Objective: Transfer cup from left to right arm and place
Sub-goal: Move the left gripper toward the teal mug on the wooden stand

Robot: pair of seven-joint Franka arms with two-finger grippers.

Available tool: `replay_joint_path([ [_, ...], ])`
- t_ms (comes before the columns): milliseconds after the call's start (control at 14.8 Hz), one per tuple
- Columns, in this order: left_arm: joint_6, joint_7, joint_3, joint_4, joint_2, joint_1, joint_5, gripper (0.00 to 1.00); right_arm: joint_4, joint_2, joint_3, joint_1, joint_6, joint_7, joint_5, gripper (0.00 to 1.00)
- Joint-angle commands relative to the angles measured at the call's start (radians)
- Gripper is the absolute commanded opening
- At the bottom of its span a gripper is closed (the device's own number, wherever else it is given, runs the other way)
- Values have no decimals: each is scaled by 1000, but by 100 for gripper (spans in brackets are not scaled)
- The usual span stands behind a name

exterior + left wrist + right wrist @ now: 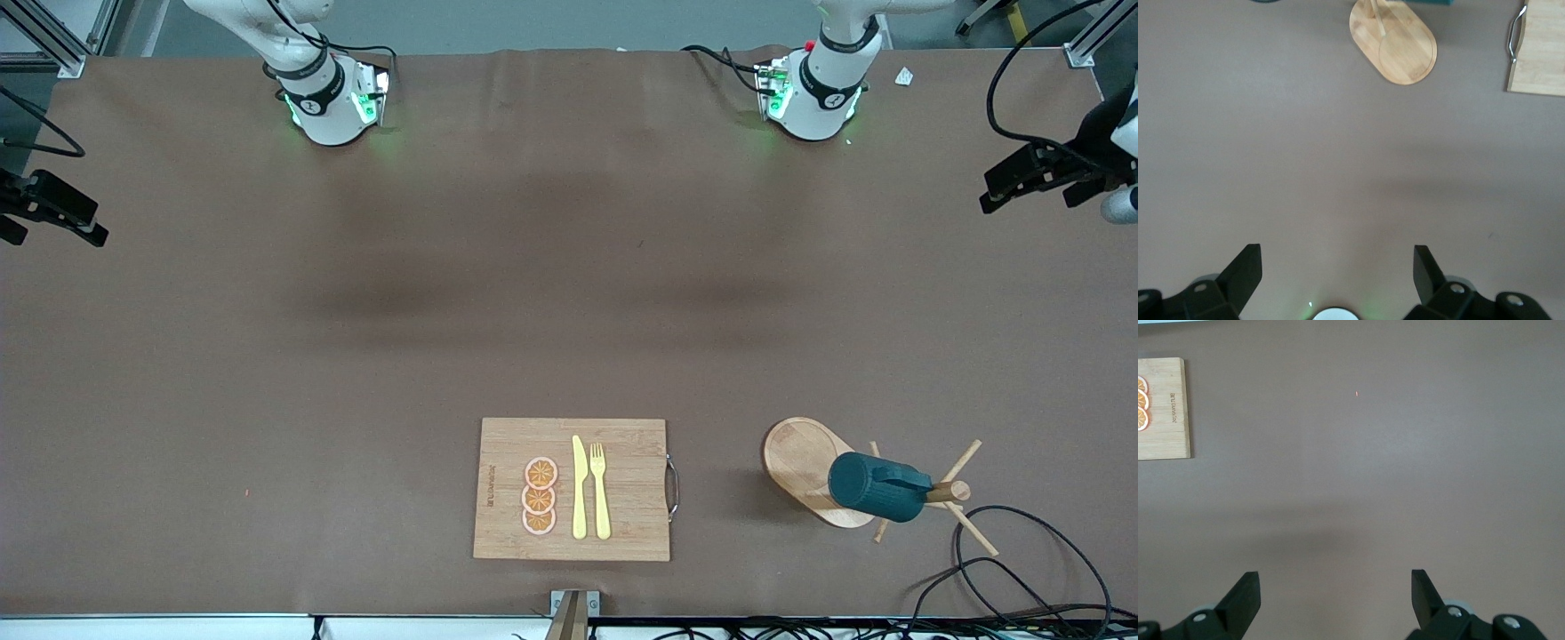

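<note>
Two grippers, left gripper (1338,270) and right gripper (1336,593), wide and empty above bare table; cup (878,486) hangs on rack (805,462), awaiting left arm's reach.

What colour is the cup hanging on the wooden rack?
Dark teal-green cup; clearest in the front view.

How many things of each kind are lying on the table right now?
Cup: 1, hung on the rack
Wooden mug rack: 1
Cutting board: 1
Orange slices: 3
Yellow knife: 1
Yellow fork: 1
Total: 8
</note>
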Motion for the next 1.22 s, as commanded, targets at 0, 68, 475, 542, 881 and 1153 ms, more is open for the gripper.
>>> replay_joint_path([
  [0, 7, -50, 2, 51, 72, 13, -18, 100, -8, -14, 6, -7, 2, -6, -9, 100],
  [68, 54, -77, 2, 49, 99, 34, -26, 100, -8, -14, 6, -7, 1, -6, -9, 100],
  [475, 260, -174, 1, -72, 141, 112, -173, 100, -5, -14, 6, -7, 1, -6, -8, 100],
  [542, 299, -199, 1, -110, 138, 112, -175, 100, -5, -14, 6, -7, -1, -6, -8, 100],
  [881, 513, -421, -16, -254, 133, 103, -178, 100, -5, -14, 6, -7, 1, -6, -8, 100],
  [1153, 698, -570, -60, -314, 161, 100, -212, 100, -5, -13, 6, -7, 1, -9, -8, 100],
])
